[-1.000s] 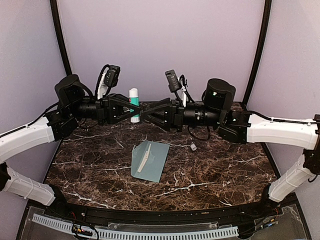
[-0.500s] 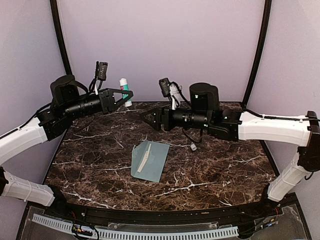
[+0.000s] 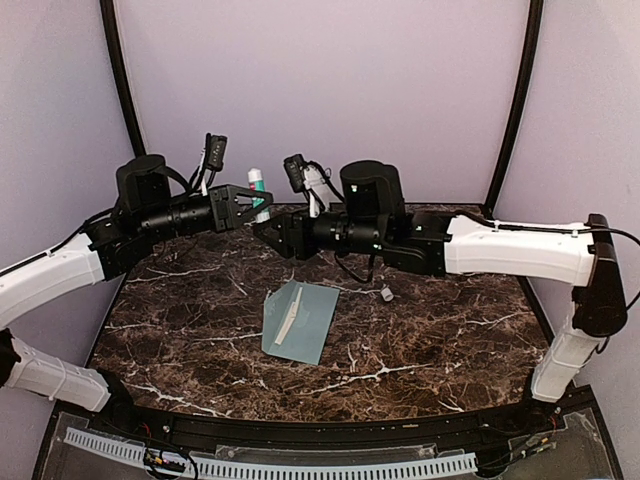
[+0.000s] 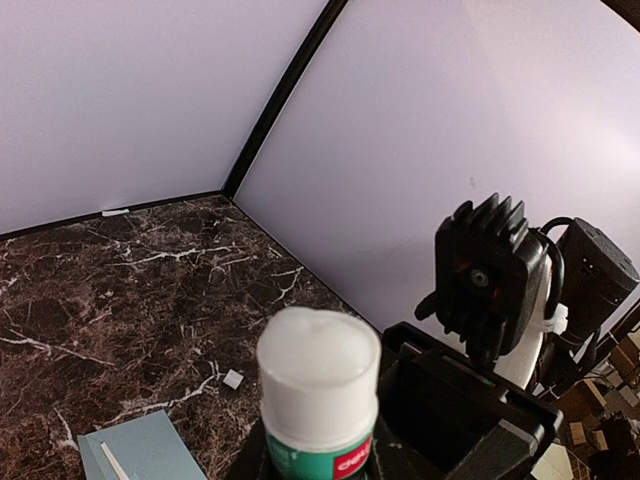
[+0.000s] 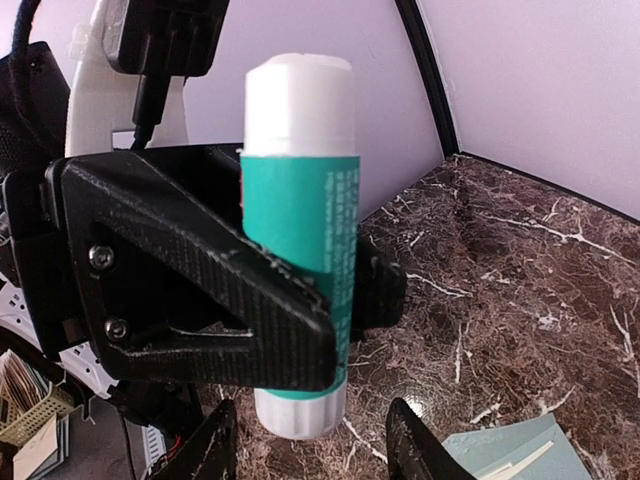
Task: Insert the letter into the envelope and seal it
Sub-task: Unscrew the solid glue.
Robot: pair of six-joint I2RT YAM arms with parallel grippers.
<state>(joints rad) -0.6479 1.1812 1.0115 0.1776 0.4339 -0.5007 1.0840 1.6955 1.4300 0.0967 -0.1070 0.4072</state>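
Note:
My left gripper (image 3: 255, 198) is shut on an upright glue stick (image 3: 258, 181), teal-bodied with a white cap, held above the table's far left. That glue stick (image 5: 300, 200) fills the right wrist view, the left gripper's black fingers (image 5: 200, 290) clamped round its middle. My right gripper (image 5: 312, 445) stands open, its fingertips either side of the stick's white base and apart from it. The teal envelope (image 3: 303, 322) lies flat mid-table. A narrow cream strip of the letter (image 3: 286, 322) shows along its left part. The stick's cap (image 4: 318, 372) shows at the bottom middle of the left wrist view.
A small grey piece (image 3: 386, 294) lies on the dark marble table (image 3: 430, 340), right of the envelope. Purple walls and black corner posts (image 3: 122, 80) close in the back and sides. The right arm (image 3: 510, 245) stretches across the table's back.
The left gripper carried the glue stick left and up, away from the right gripper, then edged back right. The right gripper followed leftward, and is now under the stick's base.

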